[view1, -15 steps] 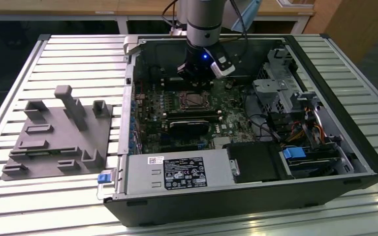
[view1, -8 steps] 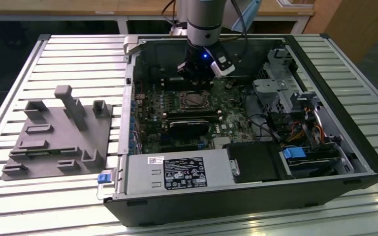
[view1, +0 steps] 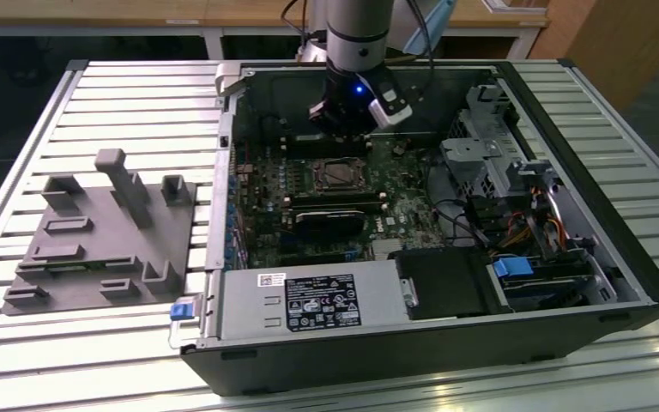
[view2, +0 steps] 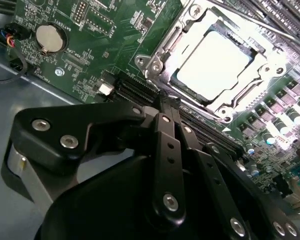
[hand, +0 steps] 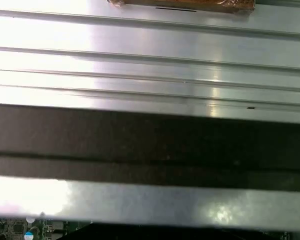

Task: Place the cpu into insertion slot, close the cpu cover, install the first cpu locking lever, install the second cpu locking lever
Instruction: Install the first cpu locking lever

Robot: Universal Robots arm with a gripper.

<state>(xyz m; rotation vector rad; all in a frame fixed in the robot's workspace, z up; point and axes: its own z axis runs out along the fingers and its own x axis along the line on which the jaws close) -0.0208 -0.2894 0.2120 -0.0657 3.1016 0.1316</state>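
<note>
The small flat square cpu with a pale silver-grey metal top (view2: 214, 59) lies seated in the socket on the green motherboard (view2: 97, 37); the thin silvery metal cpu cover frame (view2: 166, 42) sits down around it (window over the chip); the black gripper (view2: 166, 105) hangs just beside the socket, jaws pressed together, holding nothing, apart from the cpu.

Open air above cpu (view2: 215, 60), case wall (view1: 347, 81) close behind claw (view1: 347, 129), drive cage (view1: 496, 159) crowding exterior view's right
</note>
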